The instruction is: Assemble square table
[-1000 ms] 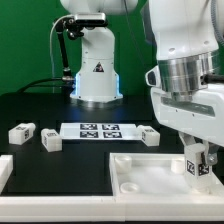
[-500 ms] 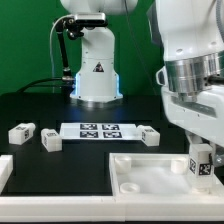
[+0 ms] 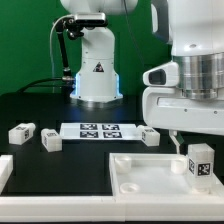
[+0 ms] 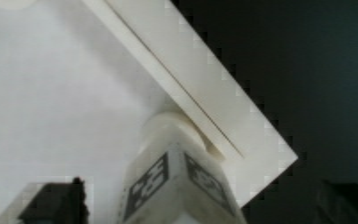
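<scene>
One leg [image 3: 201,163] stands below end effector [image 3: 192,145].

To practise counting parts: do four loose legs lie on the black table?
No: only three legs lie there; the fourth stands on the white slab.

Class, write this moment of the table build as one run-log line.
phase: leg fitting | claw: open, above leg | leg: upright on slab corner | loose legs: three on tabletop

The arm [image 3: 195,40] hangs at the exterior view's right, wrist pointing straight down, gripper [image 3: 194,146] low, its fingers [image 3: 172,143] parted wide.
</scene>
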Controlling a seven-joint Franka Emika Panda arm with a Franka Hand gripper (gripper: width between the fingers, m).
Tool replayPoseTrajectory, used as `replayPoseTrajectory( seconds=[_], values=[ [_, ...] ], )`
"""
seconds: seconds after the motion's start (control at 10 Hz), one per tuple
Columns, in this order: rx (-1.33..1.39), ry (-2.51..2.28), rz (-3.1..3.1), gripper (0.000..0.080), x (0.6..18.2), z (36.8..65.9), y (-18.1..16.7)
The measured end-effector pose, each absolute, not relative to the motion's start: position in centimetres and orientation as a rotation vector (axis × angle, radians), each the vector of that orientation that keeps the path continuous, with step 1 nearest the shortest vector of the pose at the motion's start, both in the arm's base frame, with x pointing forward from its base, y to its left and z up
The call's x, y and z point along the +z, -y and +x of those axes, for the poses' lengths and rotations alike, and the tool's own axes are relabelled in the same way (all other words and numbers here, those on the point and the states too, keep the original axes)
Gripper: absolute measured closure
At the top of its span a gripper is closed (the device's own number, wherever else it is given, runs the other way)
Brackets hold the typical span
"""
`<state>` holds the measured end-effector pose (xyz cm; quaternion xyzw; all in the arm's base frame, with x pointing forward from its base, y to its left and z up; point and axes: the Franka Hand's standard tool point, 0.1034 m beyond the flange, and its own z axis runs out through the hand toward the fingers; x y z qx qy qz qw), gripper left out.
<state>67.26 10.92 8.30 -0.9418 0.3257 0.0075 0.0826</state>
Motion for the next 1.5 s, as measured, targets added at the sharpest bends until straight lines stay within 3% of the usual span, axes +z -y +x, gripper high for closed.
replayPoseTrajectory(
  seconds=[0.3,0.5,0.6,0.7,0.8,1.2,1.5],
  values=[
    [-0.078,-0.248,-3.016,0.0151,8.1,68.3,-10.5],
    [-0.085,-0.252,-3.013,0.0151,8.0,68.3,-10.5],
    [-0.084,-0.269,-3.012,0.0257,8.0,68.3,-10.5],
    [-0.082,-0.288,-3.009,0.0257,8.0,68.3,-10.5],
    [-0.072,-0.447,-2.986,0.0459,8.0,68.3,-10.6],
    [-0.106,-0.986,-2.842,0.0502,7.6,68.3,-9.7],
    [-0.025,-1.729,-2.351,0.0502,7.5,67.8,-9.8]
  ],
)
